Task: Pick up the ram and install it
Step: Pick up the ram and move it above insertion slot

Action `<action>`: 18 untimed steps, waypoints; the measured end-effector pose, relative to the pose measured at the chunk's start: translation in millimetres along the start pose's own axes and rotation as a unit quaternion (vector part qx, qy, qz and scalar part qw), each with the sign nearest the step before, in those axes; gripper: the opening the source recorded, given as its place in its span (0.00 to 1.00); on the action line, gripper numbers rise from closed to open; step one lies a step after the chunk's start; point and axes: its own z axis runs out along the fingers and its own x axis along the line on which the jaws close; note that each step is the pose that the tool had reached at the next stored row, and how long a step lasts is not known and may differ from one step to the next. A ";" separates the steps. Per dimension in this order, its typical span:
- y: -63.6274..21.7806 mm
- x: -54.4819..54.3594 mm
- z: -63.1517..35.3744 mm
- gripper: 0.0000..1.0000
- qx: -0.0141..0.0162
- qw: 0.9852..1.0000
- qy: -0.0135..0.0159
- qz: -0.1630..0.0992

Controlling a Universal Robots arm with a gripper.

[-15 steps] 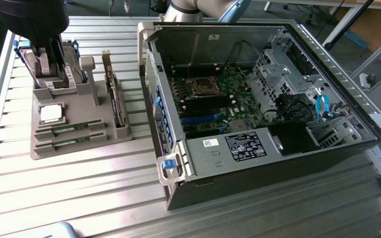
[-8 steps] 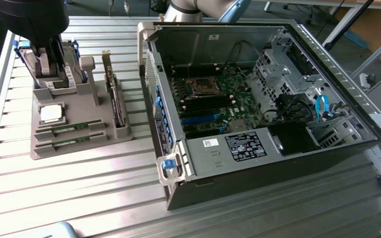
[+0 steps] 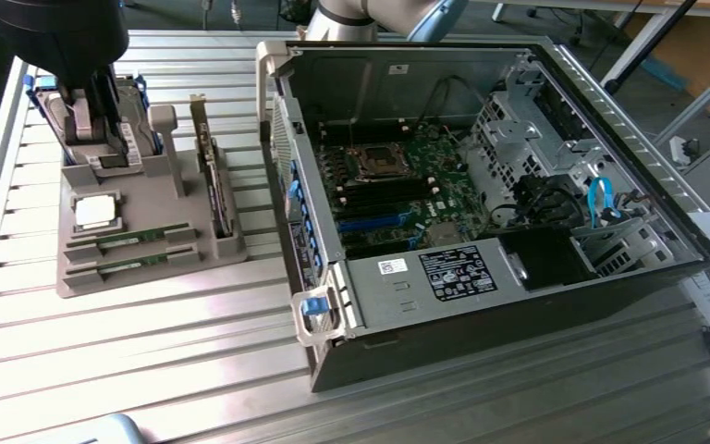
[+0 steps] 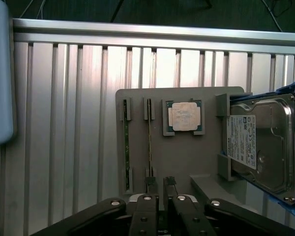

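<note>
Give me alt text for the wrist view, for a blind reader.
The gripper hangs over a gray tray on a slatted metal table, nearest the end of one ram stick; a second ram stick stands on edge alongside. A silver processor chip lies beside them, with a hard drive beyond it.

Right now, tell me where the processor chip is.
The processor chip sits in the gray holder at the exterior view's left, outside the computer case, between a ram stick and the hard drive.
</note>
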 end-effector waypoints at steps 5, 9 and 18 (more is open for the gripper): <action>0.0 0.0 0.0 0.24 0.000 1.000 0.000 0.000; 0.0 0.1 1.3 0.24 0.000 1.000 0.000 0.000; -0.2 0.4 5.0 0.24 0.000 1.000 0.000 0.000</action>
